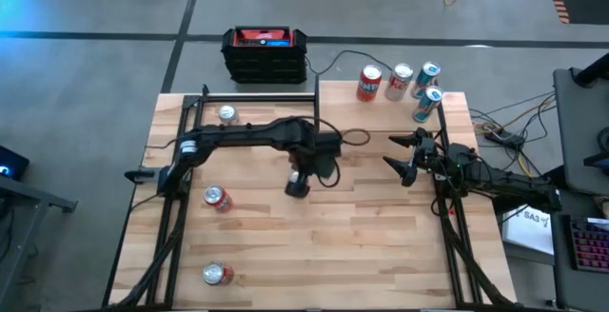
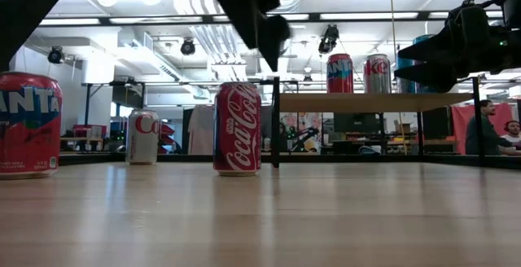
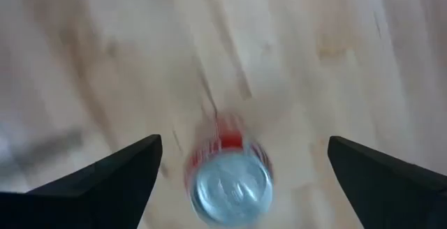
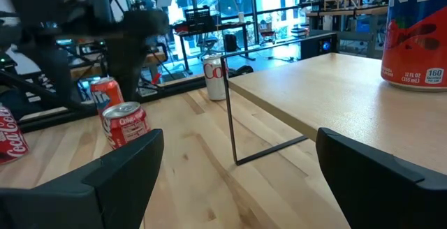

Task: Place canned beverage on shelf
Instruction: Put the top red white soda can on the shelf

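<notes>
The left wrist view shows the left hand [image 3: 241, 180] open above the Coca-Cola can [image 3: 229, 180].

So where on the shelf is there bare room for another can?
The shelf is bare at its left end and along the front of its middle; the four cans stand from the middle of its back to its right end. The left pincer hangs open over a Coke can on the table.
</notes>
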`<action>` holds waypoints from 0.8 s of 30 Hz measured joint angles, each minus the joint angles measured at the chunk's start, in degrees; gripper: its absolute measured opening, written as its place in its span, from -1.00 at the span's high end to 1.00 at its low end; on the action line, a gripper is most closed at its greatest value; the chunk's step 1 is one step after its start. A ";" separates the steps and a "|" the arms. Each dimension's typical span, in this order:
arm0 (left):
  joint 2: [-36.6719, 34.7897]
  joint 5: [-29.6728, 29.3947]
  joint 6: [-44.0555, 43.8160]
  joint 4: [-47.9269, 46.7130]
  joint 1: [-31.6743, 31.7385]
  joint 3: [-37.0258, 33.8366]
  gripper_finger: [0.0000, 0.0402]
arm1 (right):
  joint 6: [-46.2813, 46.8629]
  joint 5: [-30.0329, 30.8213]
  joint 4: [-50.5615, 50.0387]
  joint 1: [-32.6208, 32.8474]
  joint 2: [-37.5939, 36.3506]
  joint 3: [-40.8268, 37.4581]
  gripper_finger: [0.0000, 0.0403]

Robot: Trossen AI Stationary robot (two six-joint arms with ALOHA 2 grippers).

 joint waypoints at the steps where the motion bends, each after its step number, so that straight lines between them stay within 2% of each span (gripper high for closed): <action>1: 0.00 -0.55 -5.54 -1.70 0.04 1.01 -0.96 | 0.00 0.02 0.00 0.02 0.00 0.00 -0.78; 4: -0.18 -2.53 -19.10 -4.22 -0.29 2.50 -0.96 | 0.00 0.01 0.00 0.01 0.00 0.00 -0.78; 6: -0.31 -6.64 -23.28 -3.80 -1.35 2.50 -0.96 | 0.00 0.01 0.00 0.01 0.00 0.02 -0.78; 9: -0.31 -16.28 -29.16 -2.11 -3.63 2.50 -0.96 | 0.00 0.02 0.00 0.02 0.00 0.00 -0.78; 13: -0.42 -33.61 -41.10 0.15 -7.98 1.03 -0.96 | 0.00 0.01 0.00 0.01 0.00 0.01 -0.78; 16: -0.42 -44.25 -47.11 1.64 -12.31 -1.59 -0.96 | 0.00 0.01 0.00 0.02 0.00 0.00 -0.78; 19: -0.42 -51.53 -53.55 1.95 -15.25 -3.85 -0.96 | 0.00 0.02 0.00 0.00 0.00 0.02 -0.78; 24: -0.42 -59.50 -64.52 6.48 -18.19 -9.01 -0.96 | 0.00 0.02 0.00 0.00 0.00 0.02 -0.78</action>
